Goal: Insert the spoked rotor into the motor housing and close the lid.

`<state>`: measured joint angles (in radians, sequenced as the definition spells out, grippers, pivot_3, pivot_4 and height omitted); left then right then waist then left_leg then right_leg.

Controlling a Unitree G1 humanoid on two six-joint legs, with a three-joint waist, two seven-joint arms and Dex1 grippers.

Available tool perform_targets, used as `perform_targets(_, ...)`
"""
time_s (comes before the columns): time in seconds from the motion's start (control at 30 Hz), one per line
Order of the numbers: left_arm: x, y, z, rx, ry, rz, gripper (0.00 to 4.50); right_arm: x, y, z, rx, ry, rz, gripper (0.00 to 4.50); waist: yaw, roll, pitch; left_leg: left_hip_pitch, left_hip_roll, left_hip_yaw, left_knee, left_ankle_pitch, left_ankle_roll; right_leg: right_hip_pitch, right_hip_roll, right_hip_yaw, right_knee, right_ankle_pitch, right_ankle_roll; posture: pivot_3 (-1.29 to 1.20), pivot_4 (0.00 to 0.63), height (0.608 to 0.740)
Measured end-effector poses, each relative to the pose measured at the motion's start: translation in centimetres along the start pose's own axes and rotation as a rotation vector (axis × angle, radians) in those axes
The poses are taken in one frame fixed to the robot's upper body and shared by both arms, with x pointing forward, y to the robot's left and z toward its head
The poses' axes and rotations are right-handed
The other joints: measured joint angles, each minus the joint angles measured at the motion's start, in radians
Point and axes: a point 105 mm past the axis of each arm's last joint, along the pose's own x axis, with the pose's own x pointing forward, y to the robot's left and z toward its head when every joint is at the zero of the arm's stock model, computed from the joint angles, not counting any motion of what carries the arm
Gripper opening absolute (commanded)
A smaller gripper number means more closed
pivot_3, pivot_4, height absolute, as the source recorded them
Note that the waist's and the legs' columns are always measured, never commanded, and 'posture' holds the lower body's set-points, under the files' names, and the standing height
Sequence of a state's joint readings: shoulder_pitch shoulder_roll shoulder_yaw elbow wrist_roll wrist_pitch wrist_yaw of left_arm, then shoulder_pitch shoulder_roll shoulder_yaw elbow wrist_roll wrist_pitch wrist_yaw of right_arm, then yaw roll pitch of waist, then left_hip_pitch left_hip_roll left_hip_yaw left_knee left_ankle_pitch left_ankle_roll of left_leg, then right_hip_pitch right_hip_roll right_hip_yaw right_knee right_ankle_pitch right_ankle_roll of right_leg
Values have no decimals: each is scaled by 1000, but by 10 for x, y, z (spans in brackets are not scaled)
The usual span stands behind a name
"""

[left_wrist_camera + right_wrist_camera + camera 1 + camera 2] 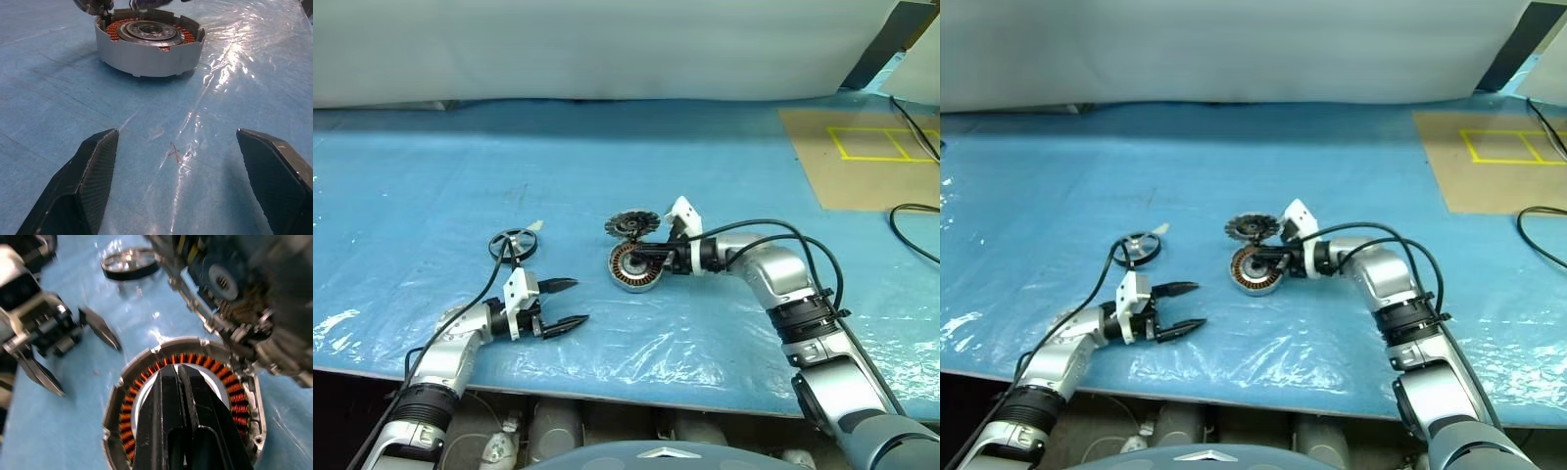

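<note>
Right wrist view: right gripper closed, angled over motor housing.

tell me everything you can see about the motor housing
The motor housing is a short round silver-grey metal cup with a notched rim, holding a ring of copper-coloured windings around a grey hub. It sits on the blue table cover, open, with no rotor inside. The right gripper's shut fingers hang over its middle; the finned lid stands just behind.

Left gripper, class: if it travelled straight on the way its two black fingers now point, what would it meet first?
Most likely the short round silver-grey motor housing, which sits directly ahead between the open left gripper fingers, with bare blue table cover in between. Depth is hard to judge.
</note>
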<state>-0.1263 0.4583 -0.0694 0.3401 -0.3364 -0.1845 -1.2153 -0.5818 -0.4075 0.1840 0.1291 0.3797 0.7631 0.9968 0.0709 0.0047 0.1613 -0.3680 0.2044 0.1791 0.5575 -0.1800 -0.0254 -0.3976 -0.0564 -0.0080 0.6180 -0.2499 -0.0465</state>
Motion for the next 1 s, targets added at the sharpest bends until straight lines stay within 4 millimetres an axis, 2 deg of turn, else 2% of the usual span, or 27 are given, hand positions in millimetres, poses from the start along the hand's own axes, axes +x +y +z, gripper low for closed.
perform_targets(0.17, -6, 4, 5, -50, -28, 30, 4040, -6, 20, 15, 1, -32, 100, 31, -1, -1, 1, -2, 1, 0, -1, 0, -1, -3, 1, 0, 0, 0, 0, 0, 150, 740)
perform_targets(0.27, -25, 14, 18, -86, -53, 111, 4040, -16, 30, 18, -44, -17, 118, 31, 1, -4, 2, -5, 1, 0, -1, 1, -2, -5, 1, -1, 0, 0, 0, 0, 150, 740)
perform_targets(0.4, -57, 42, 69, -30, -85, 233, 4040, -21, 31, 2, -16, 12, 103, 31, 6, -5, 3, -7, 1, -1, 0, 1, -2, -6, 1, -2, 0, 0, 0, 0, 150, 740)
perform_targets(0.47, -65, 52, 93, 17, -94, 267, 4040, -21, 29, -2, -3, 16, 90, 31, 6, -5, 4, -7, 0, -1, 0, 1, -2, -6, 1, -2, -1, 0, 0, 0, 150, 740)
perform_targets(0.6, -62, 66, 141, 76, -88, 268, 4040, -20, 27, -4, -1, 13, 72, 31, 7, -5, 4, -7, 0, -1, 2, 1, -2, -6, 1, -2, 0, 0, 0, 0, 150, 740)
perform_targets(0.7, -58, 79, 168, 162, 2, 244, 4040, -18, 27, -9, 7, 20, 60, 31, 7, -5, 4, -7, 0, -1, 2, 1, -2, -6, 2, -2, 1, 0, 0, 0, 150, 740)
perform_targets(0.8, -52, 93, 171, 205, 155, 202, 4040, -19, 27, -16, 1, 43, 53, 31, 6, -5, 4, -7, 0, -1, 1, 2, -3, -6, 1, -1, 0, 0, 0, 0, 150, 740)
perform_targets(0.9, -45, 101, 152, 174, 351, 94, 4040, -29, 31, -18, -60, 62, 41, 31, 9, -5, 4, -9, 0, -1, 1, 2, -3, -7, 1, -1, 0, 1, 2, 0, 150, 740)
perform_targets(1.0, -44, 104, 133, 165, 515, -2, 4040, -43, 38, -5, -214, 52, 29, 31, 11, -5, 4, -11, 0, -2, 1, 1, -3, -8, 2, -3, 1, 3, 5, 0, 150, 740)
